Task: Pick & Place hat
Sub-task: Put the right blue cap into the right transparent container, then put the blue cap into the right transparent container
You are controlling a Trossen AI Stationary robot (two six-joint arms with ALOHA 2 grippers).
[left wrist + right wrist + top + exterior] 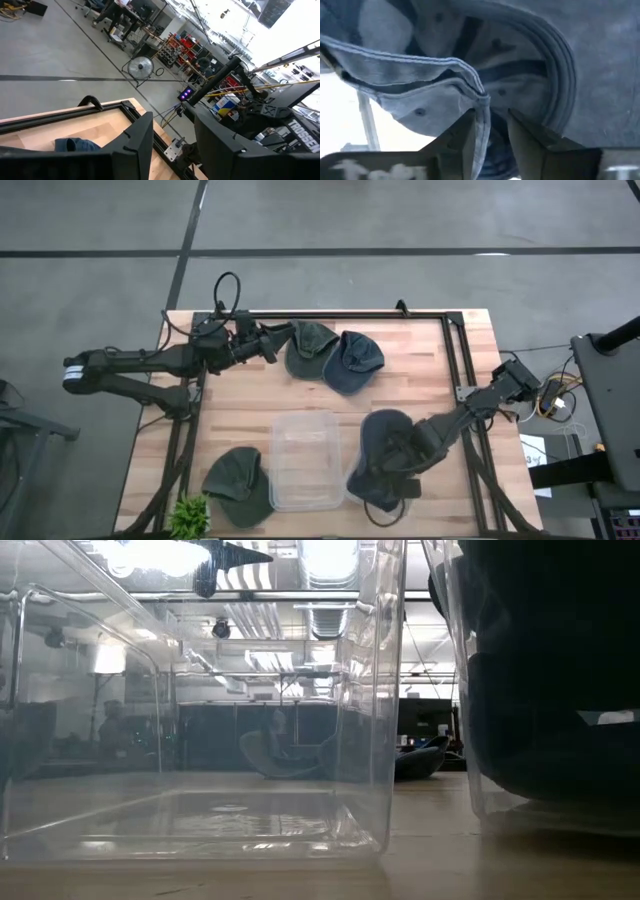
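A dark blue denim hat (385, 450) lies in a second clear container right of the empty one (305, 462); the low view shows it as a dark mass (550, 680). My right gripper (388, 472) (489, 132) points down onto it, open, its fingers on either side of a raised fold of the hat's edge. My left gripper (272, 345) (172, 147) waits open and level at the far left, beside a green hat (305, 348) that overlaps a blue hat (355, 362). Another green hat (238, 485) lies near left. My right gripper comes at the dark blue hat from above, pointing down. A stitched fold of the hat's edge (481, 107) stands up between the two fingers. One finger (462, 137) lies against the fold, and a gap shows between the fold and the other finger. The hat rests in the second container.
The empty container's wall (375, 700) stands close by the hat's left side. A small green plant (190, 518) sits at the near left corner. A black frame (455, 350) runs along the table's far and right edges. Bare wood lies between the far hats and the empty container.
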